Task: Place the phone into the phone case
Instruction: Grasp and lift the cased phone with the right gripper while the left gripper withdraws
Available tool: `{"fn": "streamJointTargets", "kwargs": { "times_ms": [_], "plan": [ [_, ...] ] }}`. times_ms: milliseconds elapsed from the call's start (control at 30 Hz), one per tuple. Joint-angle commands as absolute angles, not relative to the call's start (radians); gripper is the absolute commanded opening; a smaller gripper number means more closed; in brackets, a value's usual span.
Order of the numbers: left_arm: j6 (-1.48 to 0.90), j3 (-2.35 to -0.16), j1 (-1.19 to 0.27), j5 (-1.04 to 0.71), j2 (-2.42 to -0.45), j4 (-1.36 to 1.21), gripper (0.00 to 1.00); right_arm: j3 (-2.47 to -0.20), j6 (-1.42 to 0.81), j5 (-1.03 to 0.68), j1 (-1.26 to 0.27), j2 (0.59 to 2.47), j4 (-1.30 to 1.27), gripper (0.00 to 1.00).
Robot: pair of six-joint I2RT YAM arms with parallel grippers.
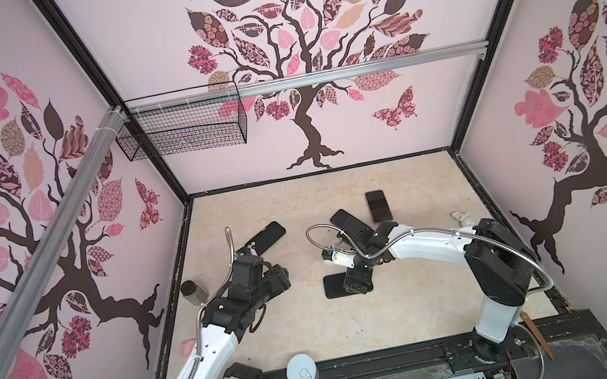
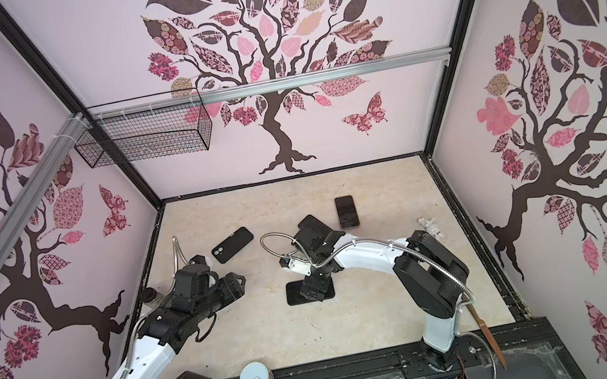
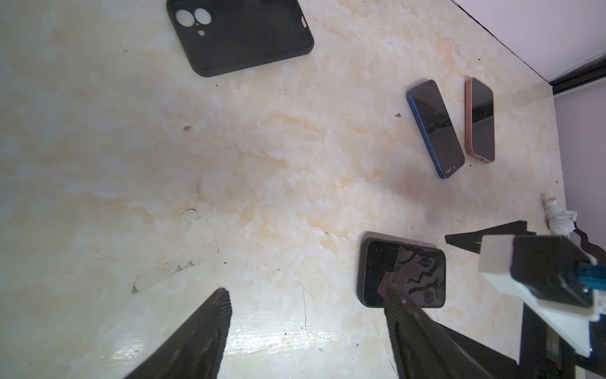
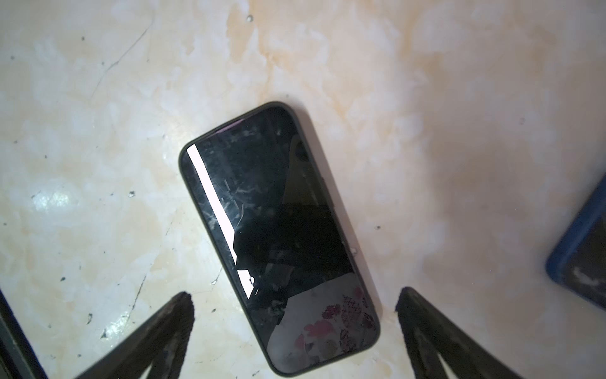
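On my left a small lidded jar [image 1: 193, 291] stands at the tabletop's [image 1: 319, 335] edge. A pull-tab can [image 1: 302, 372] sits in front, a white figurine [image 1: 464, 218] lies on my right, a wire basket [image 1: 181, 129] hangs behind.

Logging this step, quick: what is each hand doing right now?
Left hand: open, holding nothing.
Right hand: open, holding nothing, poised over the phone.

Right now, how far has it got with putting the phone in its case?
Done, it seems: a phone lies screen up on the table, seated in a dark case. In hand: nothing; the right end effector hangs open over it, and the left end effector is open and empty. Left, perhaps: a second, empty black case lies apart.
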State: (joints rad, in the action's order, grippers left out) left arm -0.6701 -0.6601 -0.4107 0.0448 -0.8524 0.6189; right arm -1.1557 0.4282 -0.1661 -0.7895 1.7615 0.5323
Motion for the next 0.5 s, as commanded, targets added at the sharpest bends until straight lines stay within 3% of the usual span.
{"fn": "streamJointTargets", "kwargs": {
  "times_ms": [0, 467],
  "plan": [
    [-0.692, -0.629, -0.404, 0.111, -0.811, 0.655, 0.80, -1.161, 0.524, -0.199, -0.792, 1.801, 0.501, 1.00],
    [-0.719, -0.632, -0.403, 0.177, -0.692, 0.736, 0.93, -1.200, 0.552, -0.087, -0.792, 1.943, 0.507, 1.00]
  ]
}}
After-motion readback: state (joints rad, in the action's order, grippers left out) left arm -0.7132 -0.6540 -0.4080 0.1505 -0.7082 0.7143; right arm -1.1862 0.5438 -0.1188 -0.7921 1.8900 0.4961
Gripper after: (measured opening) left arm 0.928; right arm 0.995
